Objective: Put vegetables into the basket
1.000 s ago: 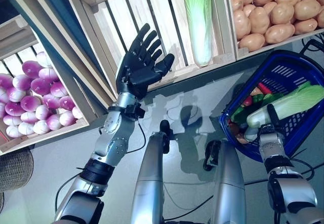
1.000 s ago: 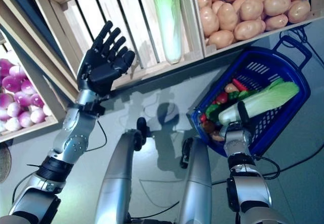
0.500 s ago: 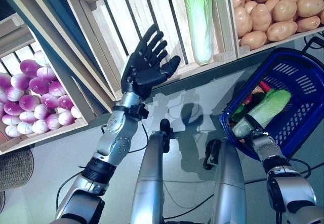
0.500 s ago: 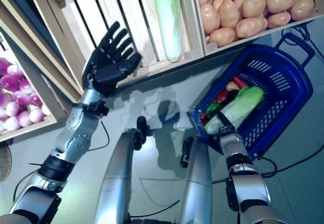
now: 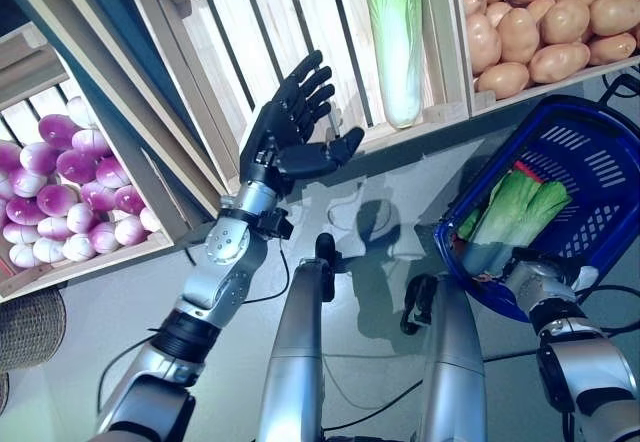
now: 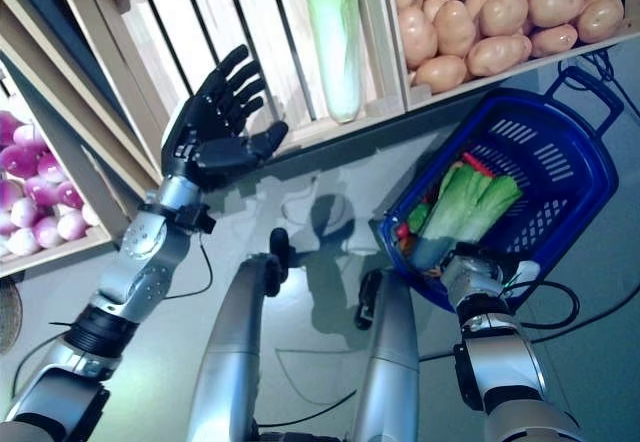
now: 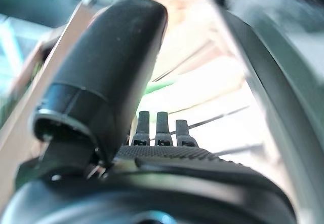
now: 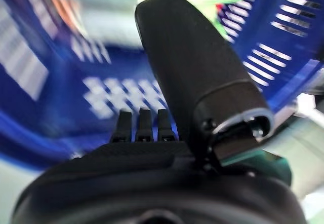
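Note:
A blue plastic basket (image 5: 598,167) stands on the floor at the right. A long green-and-white napa cabbage (image 5: 518,208) lies in it on top of small red and green vegetables (image 6: 406,230). My right hand (image 8: 152,183) hovers at the basket's near rim, just below the cabbage's white stem. Its thumb and fingers are straight and hold nothing. A second napa cabbage (image 5: 393,37) stands in the middle wooden crate. My left hand (image 5: 288,137) is raised, open and empty, in front of that crate and to the left of that cabbage.
A crate of potatoes (image 5: 545,22) sits above the basket. A crate of purple onions (image 5: 65,197) is at the left. A woven basket (image 5: 28,334) shows at the lower left edge. Grey floor lies between crates and basket.
The right hand lowered the cabbage it held into the blue basket and let go; the cabbage now lies inside. The left hand barely moved and stayed open.

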